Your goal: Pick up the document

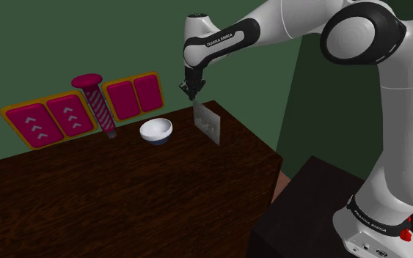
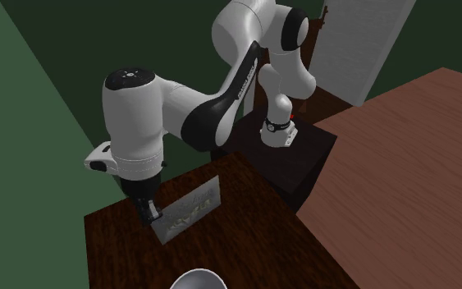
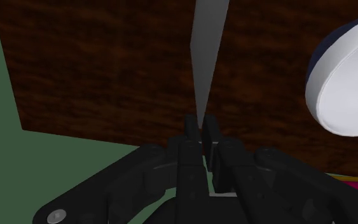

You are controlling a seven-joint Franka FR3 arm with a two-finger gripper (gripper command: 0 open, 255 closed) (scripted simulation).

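Wrist view: clasping thin grey document sheet [image 3: 206,57] edgewise in all-black two-finger claw [image 3: 201,127], clenched on it; held upright over dark brown wooden tabletop [image 3: 107,63] near its edge, white round bowl [image 3: 346,89] nearby.

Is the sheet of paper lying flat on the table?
No, the paper stands up on its edge, and the gripper pinches it at one upper corner between its black fingers.

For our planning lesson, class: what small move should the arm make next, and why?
Probably a short, straight lift. The gripper is shut on the thin grey document, which stands upright on edge close to the dark table, with the white bowl nearby, so lifting straight up should avoid the bowl.
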